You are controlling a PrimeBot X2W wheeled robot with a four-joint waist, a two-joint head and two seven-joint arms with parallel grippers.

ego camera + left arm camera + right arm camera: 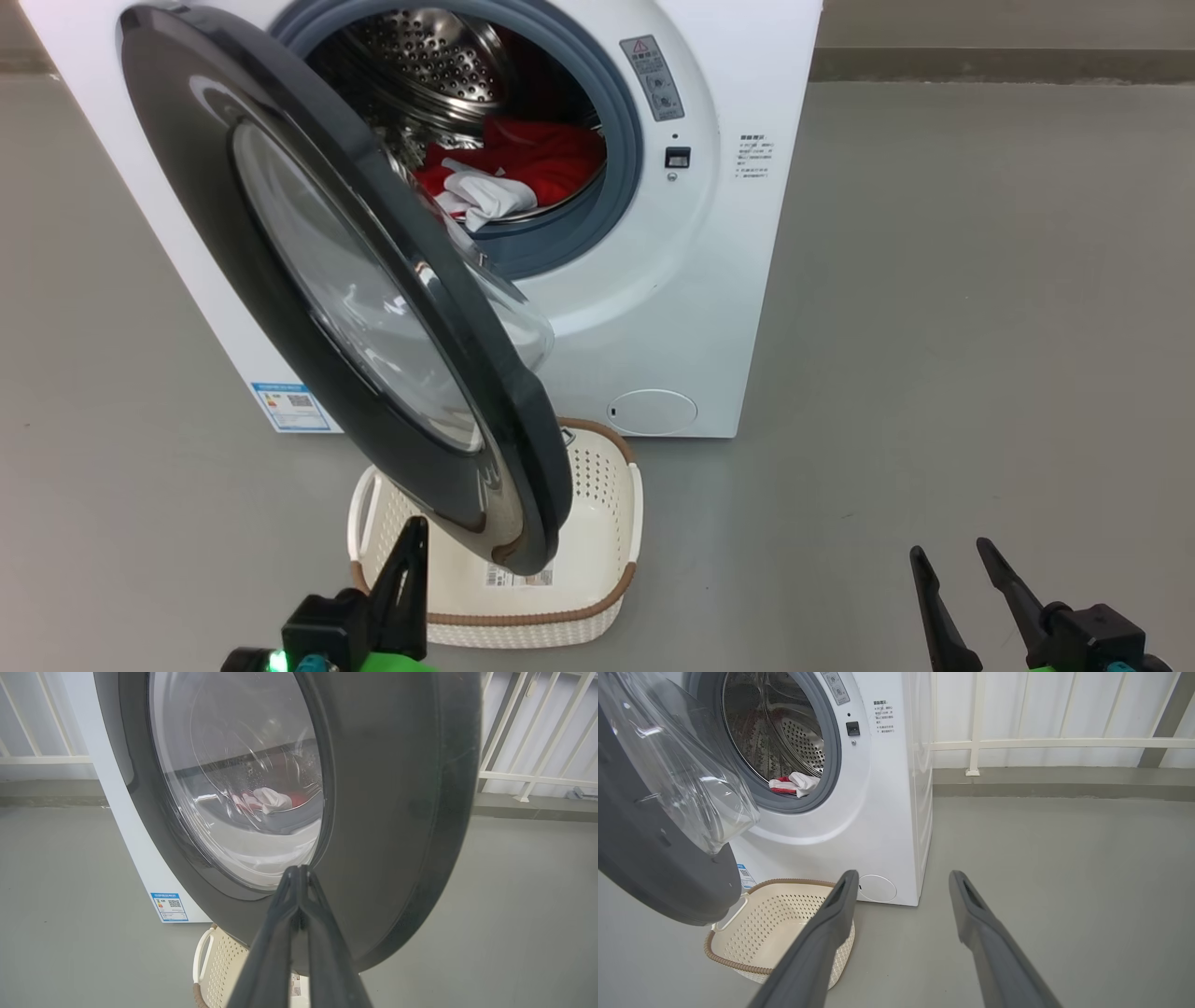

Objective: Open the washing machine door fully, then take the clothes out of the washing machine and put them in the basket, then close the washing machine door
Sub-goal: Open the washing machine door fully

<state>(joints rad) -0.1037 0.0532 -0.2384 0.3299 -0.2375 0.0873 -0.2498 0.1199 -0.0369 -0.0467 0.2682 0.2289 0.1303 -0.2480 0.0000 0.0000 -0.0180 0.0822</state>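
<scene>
The washing machine (653, 308) drum holds heaped red clothes (546, 154) and one white cloth (485, 196). One basket (523, 618), paper label inside, sits below the partly open door (187, 187). The left gripper (415, 537) is clenched, tips at the door's lower rim. The right gripper (951, 549) is released, near right, well apart.

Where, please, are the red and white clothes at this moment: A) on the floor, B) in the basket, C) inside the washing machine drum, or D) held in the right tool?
C: the clothes lie in the washing machine drum beyond the partly open door, and the visible part of the basket has no fabric in it.
</scene>
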